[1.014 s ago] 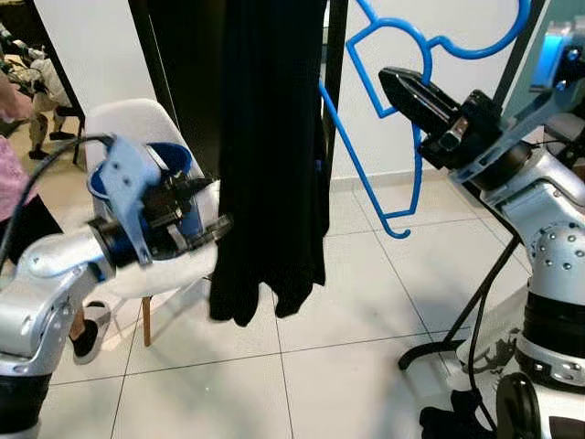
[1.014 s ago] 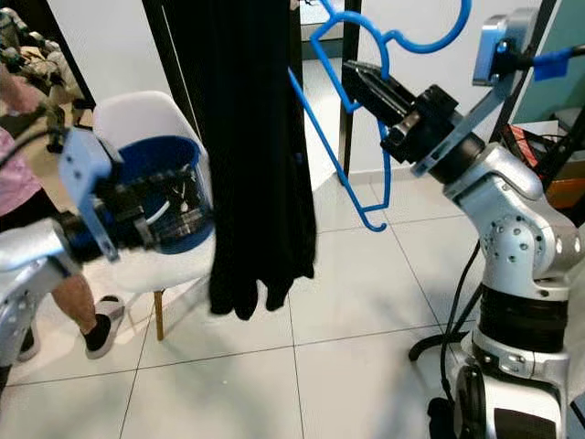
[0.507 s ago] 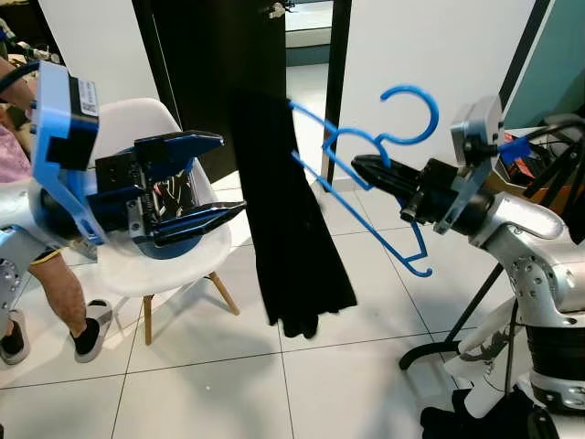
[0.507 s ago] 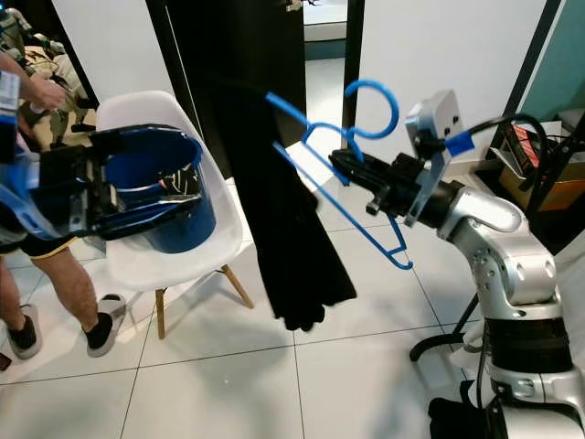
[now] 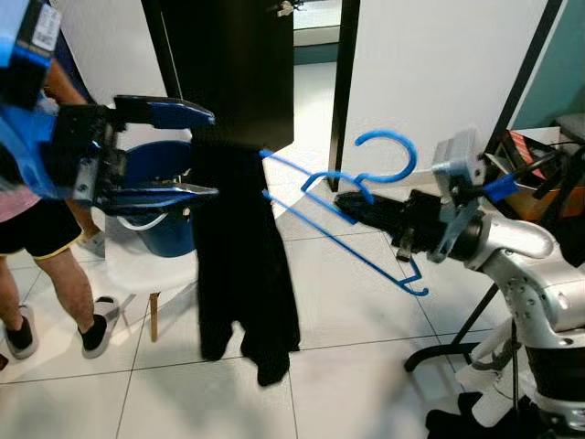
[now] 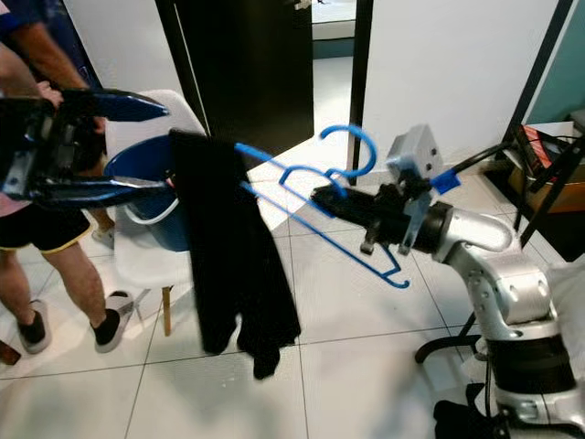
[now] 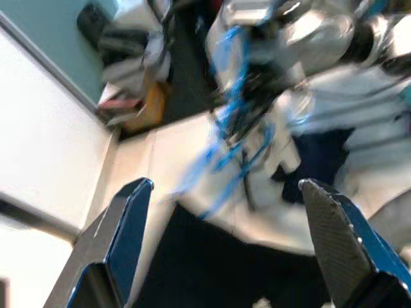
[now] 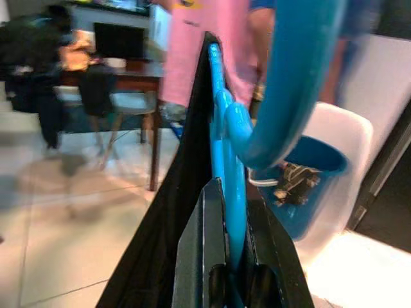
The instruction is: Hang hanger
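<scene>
The right tool [image 5: 352, 207] is clamping the blue hanger [image 5: 340, 216] just below its hook, holding it out level in mid-air, with a black garment [image 5: 239, 256] draping from the hanger's far end toward the floor [image 5: 347, 366]. The left tool [image 5: 187, 151] is gaping wide, its fingers [image 7: 125, 224] spread above and below the garment's top edge. Behind it, a blue bucket [image 6: 137, 197] is sitting on a white chair [image 5: 132, 270], and a person [image 6: 46, 238] is standing beside.

Left wrist view blurred; person [image 5: 41, 229] cut off by the edge.
</scene>
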### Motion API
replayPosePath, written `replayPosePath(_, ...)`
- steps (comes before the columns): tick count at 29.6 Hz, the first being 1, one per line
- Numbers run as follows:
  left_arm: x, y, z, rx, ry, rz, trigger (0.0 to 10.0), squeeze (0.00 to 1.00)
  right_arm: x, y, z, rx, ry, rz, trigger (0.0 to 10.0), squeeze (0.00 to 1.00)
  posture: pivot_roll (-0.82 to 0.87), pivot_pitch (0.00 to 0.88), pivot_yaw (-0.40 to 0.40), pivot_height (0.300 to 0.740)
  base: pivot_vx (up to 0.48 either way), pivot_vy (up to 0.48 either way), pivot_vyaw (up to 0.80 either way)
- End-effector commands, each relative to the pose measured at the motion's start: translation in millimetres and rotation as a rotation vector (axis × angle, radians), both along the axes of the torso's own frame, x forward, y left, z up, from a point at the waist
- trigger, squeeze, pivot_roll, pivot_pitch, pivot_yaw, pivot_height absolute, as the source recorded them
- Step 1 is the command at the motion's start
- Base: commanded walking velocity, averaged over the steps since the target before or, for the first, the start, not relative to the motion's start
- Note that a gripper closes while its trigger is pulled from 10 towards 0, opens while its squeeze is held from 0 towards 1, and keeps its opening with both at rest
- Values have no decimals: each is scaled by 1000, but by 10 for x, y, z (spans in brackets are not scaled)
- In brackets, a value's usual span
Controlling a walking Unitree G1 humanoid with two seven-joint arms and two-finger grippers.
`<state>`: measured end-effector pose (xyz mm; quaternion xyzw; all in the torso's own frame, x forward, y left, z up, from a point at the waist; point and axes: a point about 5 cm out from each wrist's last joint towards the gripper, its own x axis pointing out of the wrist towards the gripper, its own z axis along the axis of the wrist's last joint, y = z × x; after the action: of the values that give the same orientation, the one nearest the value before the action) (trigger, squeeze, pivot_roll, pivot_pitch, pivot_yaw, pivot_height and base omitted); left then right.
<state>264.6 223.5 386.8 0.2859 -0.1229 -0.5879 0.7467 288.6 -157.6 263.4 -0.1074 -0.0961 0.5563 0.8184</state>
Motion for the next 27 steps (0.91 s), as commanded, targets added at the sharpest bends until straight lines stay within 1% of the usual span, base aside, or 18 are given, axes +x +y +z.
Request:
replayPosePath(1, 21, 39, -37, 62, 20, 9, 10000, 0, -56, 50, 55, 3, -46, 45, 10000, 0, 16, 0, 64, 740, 0, 0, 0)
replayPosePath(2, 63, 74, -48, 91, 34, 22, 10000, 0, -83, 75, 68, 1, -52, 65, 10000, 0, 14, 0, 70, 740, 0, 0, 0)
replayPosePath(3, 63, 74, -48, 91, 34, 22, 10000, 0, -83, 75, 68, 1, -52, 65, 10000, 0, 14, 0, 70, 740, 0, 0, 0)
replayPosePath(5, 127, 111, -57, 113, 51, 36, 10000, 0, -117, 100, 86, 0, -59, 89, 10000, 0, 13, 0, 74, 740, 0, 0, 0)
replayPosePath(9, 155, 124, -62, 123, 62, 38, 10000, 0, -134, 113, 99, 3, -64, 100, 10000, 0, 13, 0, 75, 740, 0, 0, 0)
replayPosePath(10, 189, 135, -89, 137, 90, 26, 10000, 0, -160, 141, 119, 8, -72, 117, 10000, 0, 12, 0, 78, 740, 0, 0, 0)
replayPosePath(12, 189, 135, -89, 137, 90, 26, 10000, 0, -160, 141, 119, 8, -72, 117, 10000, 0, 12, 0, 78, 740, 0, 0, 0)
replayPosePath(14, 222, 136, -137, 153, 127, -2, 10000, 0, -187, 174, 138, 13, -79, 138, 10000, 0, 10, 0, 78, 740, 0, 0, 0)
replayPosePath(15, 222, 136, -137, 153, 127, -2, 10000, 0, -187, 174, 138, 13, -79, 138, 10000, 0, 10, 0, 78, 740, 0, 0, 0)
replayPosePath(16, 245, 131, -163, 163, 140, -16, 8784, 0, -201, 192, 147, 17, -81, 149, 10000, 0, 8, 0, 81, 740, 0, 0, 0)
replayPosePath(19, 274, 98, -213, 176, 154, -38, 8745, 0, -228, 234, 154, 21, -83, 174, 10000, 0, 7, 0, 82, 740, 0, 0, 0)
replayPosePath(20, 281, 85, -229, 177, 158, -44, 8078, 0, -236, 248, 155, 23, -83, 182, 10000, 0, 7, 0, 82, 740, 0, 0, 0)
replayPosePath(22, 295, 62, -255, 181, 163, -54, 8078, 0, -250, 275, 157, 26, -84, 196, 10000, 0, 7, 0, 85, 740, 0, 0, 0)
replayPosePath(27, 300, 59, -258, 182, 164, -55, 8078, 0, -253, 280, 158, 27, -84, 198, 10000, 0, 7, 0, 85, 740, 0, 0, 0)
